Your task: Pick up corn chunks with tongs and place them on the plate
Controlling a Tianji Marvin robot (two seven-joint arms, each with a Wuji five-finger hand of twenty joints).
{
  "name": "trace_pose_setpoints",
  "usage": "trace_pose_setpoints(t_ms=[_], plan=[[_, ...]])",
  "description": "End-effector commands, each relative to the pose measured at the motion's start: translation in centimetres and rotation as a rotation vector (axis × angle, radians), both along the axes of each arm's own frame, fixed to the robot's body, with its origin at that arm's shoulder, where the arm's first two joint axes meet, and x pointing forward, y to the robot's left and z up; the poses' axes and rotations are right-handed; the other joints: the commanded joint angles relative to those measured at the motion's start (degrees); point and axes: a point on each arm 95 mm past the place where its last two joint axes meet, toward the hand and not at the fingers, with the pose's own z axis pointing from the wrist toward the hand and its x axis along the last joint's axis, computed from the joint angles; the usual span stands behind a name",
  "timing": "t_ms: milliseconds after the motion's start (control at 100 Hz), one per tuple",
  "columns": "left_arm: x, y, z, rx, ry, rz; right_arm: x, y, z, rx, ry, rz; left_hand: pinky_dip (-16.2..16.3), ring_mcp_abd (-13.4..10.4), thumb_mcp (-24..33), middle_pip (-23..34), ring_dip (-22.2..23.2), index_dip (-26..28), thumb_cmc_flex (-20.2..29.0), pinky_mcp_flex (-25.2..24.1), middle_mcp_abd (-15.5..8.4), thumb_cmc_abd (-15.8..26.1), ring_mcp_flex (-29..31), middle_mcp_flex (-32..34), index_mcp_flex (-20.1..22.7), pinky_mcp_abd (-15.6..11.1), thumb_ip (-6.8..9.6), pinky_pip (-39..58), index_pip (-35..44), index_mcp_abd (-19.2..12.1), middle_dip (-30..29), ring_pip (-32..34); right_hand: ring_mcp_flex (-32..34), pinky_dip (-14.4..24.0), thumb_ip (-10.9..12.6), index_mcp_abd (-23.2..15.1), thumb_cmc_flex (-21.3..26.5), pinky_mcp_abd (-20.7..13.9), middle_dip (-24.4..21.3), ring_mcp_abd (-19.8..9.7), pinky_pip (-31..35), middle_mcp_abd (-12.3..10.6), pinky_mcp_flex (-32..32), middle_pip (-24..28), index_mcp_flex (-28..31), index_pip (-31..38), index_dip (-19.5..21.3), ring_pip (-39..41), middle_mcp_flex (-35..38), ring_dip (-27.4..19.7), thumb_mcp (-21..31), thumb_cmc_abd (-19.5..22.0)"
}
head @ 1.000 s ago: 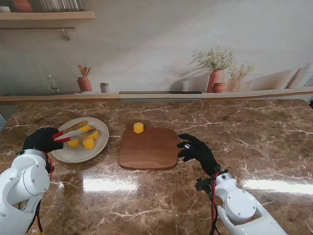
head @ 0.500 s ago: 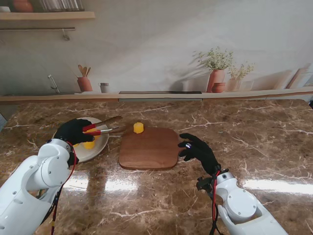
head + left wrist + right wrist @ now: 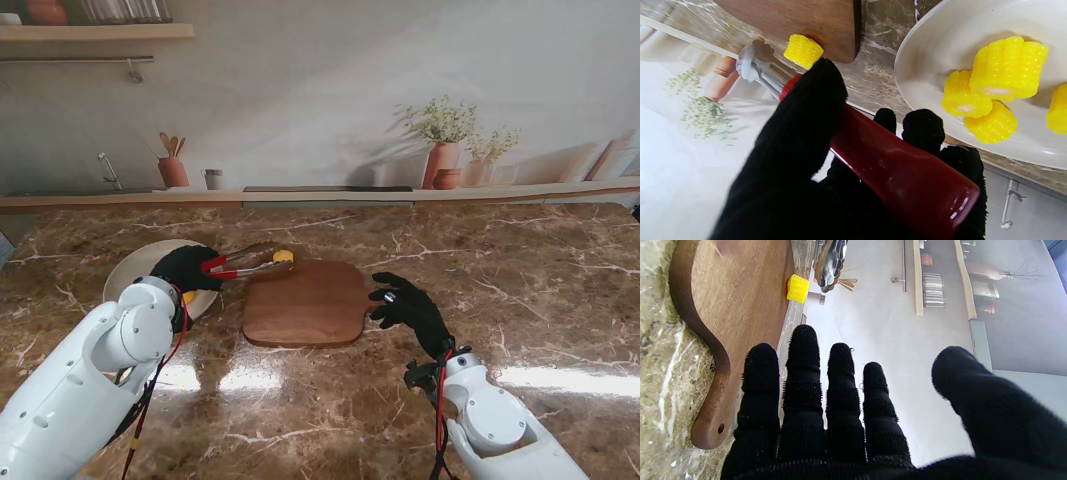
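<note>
Marble-patterned countertop fills the stand view, with the wooden cutting board (image 3: 305, 303) at centre and one corn chunk (image 3: 284, 256) left at its far left corner. My left hand (image 3: 187, 268), left of centre, is clamped on the red-handled tongs (image 3: 240, 265), whose tips sit right at that chunk. The white plate (image 3: 128, 272) shows behind that hand. My right hand (image 3: 408, 307) hovers near the board's right edge, fingers apart, holding nothing.

From the left wrist, four corn chunks (image 3: 993, 93) lie on the plate at right, so I judge only the last one remains. The tong tips seem spread beside it.

From the right wrist, spread fingers (image 3: 801, 373) sit at bottom, board at upper left.
</note>
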Motion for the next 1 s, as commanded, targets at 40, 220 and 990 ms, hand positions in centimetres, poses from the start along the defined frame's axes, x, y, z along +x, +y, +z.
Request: trace_pose_setpoints(t_ms=[40, 220, 990], plan=[[0.6, -0.2, 0.0, -0.027, 0.004, 0.030, -0.5, -0.1, -0.6, 0.012, 0.018, -0.004, 0.25, -1.52, 10.71, 1.67, -0.28, -0.78, 2.88, 0.43, -3.11, 5.53, 0.14, -1.35, -0.68, -1.54, 1.70, 0.80, 0.93, -3.61, -0.81, -0.60, -1.25, 1.87, 2.16, -0.90, -0.58, -0.37, 0.86, -0.04, -0.86, -0.50, -0.23, -0.48, -0.83, -0.71, -0.30, 0.15, 0.45, 1.04, -1.39, 0.39], [1.3, -0.3, -0.1, -0.082, 0.034, 0.077, -0.6, -0.2, -0.6, 0.018, 0.017, -0.011, 0.34, -1.27, 11.27, 2.09, -0.20, -1.37, 2.68, 0.24, -2.84, 5.50, -0.07, -2.28, -1.39, -1.47, 1.69, 0.86, -0.16, -2.68, -1.37, -0.59, -1.26, 1.88, 2.15, -0.90, -0.60, -0.39, 0.87, -0.07, -0.86, -0.50, -0.23, -0.47, -0.79, -0.70, -0.30, 0.15, 0.50, 1.04, -1.36, 0.36], [3.2, -1.5, -2.0, -0.052, 0.159, 0.042, -0.6, -0.5, -1.1, 0.028, 0.023, -0.021, 0.50, -1.19, 12.57, 5.31, -0.15, -3.37, 1.59, -0.02, -2.84, 5.89, -0.49, -4.82, -2.21, -1.45, 1.37, 0.96, -3.59, -1.55, -4.30, -0.57, -1.29, 1.91, 2.16, -0.93, -0.68, -0.33, 0.93, -0.14, -0.90, -0.49, -0.29, -0.49, -0.77, -0.69, -0.30, 0.13, 0.47, 1.06, -1.27, 0.29]])
